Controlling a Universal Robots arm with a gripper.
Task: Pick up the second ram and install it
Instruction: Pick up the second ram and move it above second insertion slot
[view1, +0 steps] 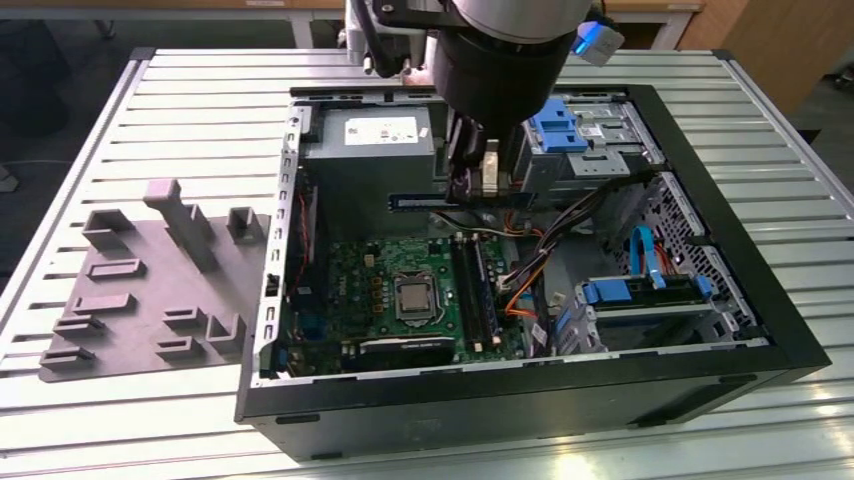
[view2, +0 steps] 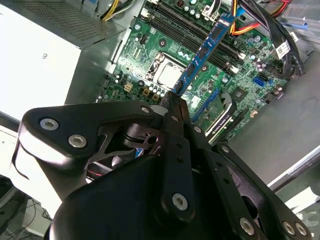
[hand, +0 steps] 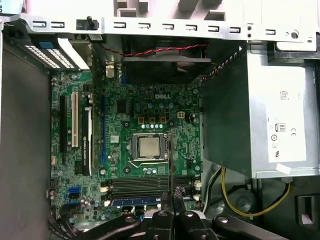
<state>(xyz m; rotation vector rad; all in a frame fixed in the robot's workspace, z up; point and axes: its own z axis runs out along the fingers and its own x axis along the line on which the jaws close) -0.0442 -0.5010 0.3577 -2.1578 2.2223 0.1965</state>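
In the exterior view the pincer (view1: 477, 178) hangs clenched on the ram (view1: 430, 201), held level above the motherboard (view1: 387, 270) inside the open case (view1: 534, 405), in the second wrist view the ram (view2: 205, 50) juts from the fingertips over the board, and in the first wrist view it stands edge-on above the slots (hand: 140, 182).

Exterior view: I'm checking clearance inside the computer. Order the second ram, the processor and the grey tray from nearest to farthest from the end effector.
From the end effector:
1. the second ram, gripped in it, above the motherboard.
2. the processor, lower down on the motherboard.
3. the grey tray, outside the case, at the exterior view's left.
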